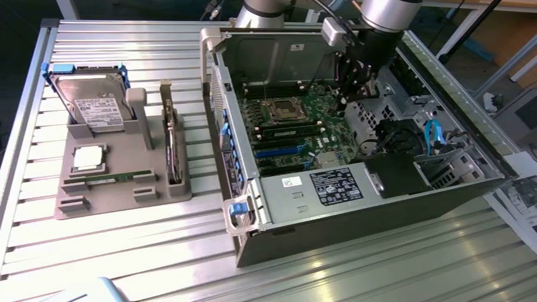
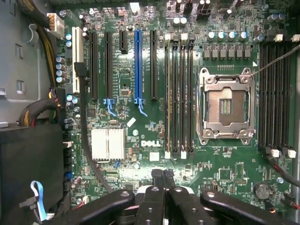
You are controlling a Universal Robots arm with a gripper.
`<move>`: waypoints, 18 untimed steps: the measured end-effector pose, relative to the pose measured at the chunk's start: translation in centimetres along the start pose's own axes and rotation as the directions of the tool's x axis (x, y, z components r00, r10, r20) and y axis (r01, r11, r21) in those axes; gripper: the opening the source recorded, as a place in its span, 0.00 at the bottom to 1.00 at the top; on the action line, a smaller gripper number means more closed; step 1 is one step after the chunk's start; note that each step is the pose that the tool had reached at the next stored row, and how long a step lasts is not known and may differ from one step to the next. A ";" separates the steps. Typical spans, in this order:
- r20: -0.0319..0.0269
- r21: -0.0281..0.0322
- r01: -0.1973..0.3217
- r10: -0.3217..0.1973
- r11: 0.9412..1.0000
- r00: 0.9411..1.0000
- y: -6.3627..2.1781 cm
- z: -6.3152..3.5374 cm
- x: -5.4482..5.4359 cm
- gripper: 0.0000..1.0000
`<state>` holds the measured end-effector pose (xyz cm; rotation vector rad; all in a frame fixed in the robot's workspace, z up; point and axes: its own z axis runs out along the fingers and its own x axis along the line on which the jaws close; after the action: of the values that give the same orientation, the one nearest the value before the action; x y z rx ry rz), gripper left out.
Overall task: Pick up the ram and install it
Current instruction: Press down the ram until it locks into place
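One ram (image 1: 109, 178) lying on gray holder (image 1: 117, 202); jaws closed on nothing, over motherboard (image 2: 211, 164) inside open case (image 1: 290, 198).

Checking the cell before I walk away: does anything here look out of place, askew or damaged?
Nothing looks damaged or askew. The ram lies flat in the grey holder, while the gripper hangs above the motherboard, fingers shut on nothing.

My arm (image 1: 388, 11) is a smooth silver-grey tube ending in a black claw (image 1: 351, 94) of jointed bars studded with round bolts, a small grey camera box (image 1: 334, 30) at the wrist's nine o'clock.
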<state>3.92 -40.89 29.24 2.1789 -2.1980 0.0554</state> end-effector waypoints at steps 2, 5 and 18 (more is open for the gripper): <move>-0.002 0.000 0.000 0.000 1.000 1.000 0.22 0.81 0.0 0.11; -0.002 0.000 0.000 0.000 1.000 1.000 0.32 1.55 -0.1 0.11; -0.002 0.000 0.000 0.000 1.000 1.000 1.76 4.87 -1.2 0.11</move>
<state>2.13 -39.94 24.32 2.1778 -2.1970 0.0573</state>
